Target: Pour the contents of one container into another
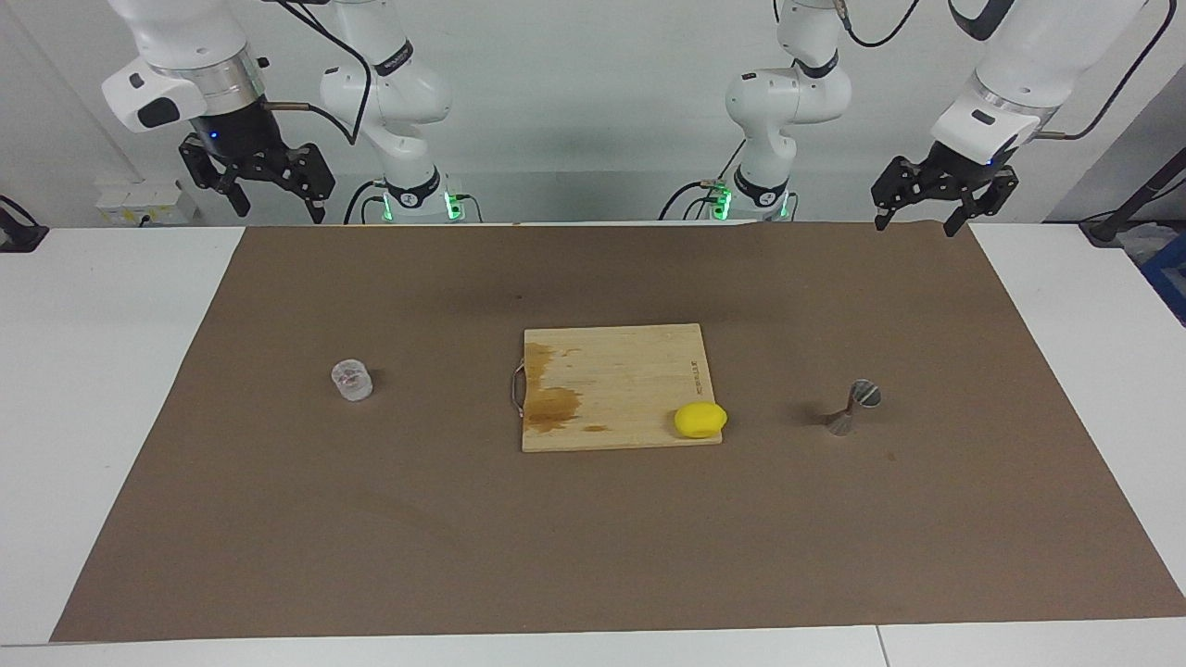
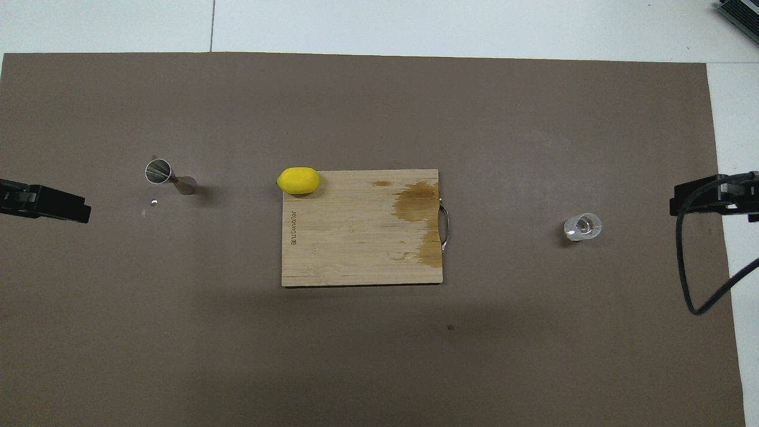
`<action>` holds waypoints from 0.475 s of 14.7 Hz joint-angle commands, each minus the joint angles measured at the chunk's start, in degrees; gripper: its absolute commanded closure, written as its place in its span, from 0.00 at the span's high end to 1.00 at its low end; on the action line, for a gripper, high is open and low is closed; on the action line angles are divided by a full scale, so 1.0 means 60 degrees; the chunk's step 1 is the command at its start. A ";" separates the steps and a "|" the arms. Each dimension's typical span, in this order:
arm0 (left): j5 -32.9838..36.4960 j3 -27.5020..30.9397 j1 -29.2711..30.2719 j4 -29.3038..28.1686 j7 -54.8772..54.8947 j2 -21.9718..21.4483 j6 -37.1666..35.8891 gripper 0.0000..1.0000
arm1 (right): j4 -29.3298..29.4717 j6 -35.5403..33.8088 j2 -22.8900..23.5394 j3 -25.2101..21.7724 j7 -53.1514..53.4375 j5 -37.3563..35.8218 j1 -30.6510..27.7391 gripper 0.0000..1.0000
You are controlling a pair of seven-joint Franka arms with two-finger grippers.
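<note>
Cup sits upright toward your right arm's end of the counter, at 9 o'clock of the board in the facing view | right tool open, empty, nearer arm | jigger at 3 o'clock, under open left tool | small stamp on the board, unreadable

Both arms are held raised and reaching out over the tabletop, one at each end. The left tool is carried high with its fingers pointed down and spread apart, nothing between them. The right tool is likewise hung aloft, fingers parted and empty.
</note>
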 commanded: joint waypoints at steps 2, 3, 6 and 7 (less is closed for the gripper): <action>0.0017 0.0097 -0.0050 -0.0146 0.0168 -0.0170 0.0101 1.00 | -0.0204 -0.0030 -0.0206 0.0011 -0.0189 0.0153 -0.0122 0.99; 0.0017 0.0097 -0.0021 -0.0146 0.0168 -0.0170 0.0072 1.00 | -0.0204 -0.0030 -0.0206 0.0011 -0.0189 0.0153 -0.0122 0.99; 0.0017 0.0097 -0.0006 -0.0190 0.0416 -0.0199 0.0115 1.00 | -0.0204 -0.0030 -0.0206 0.0011 -0.0189 0.0153 -0.0122 0.99; 0.0017 0.0112 -0.0006 -0.0190 0.0562 -0.0184 0.0173 1.00 | -0.0204 -0.0030 -0.0206 0.0011 -0.0189 0.0153 -0.0122 0.99</action>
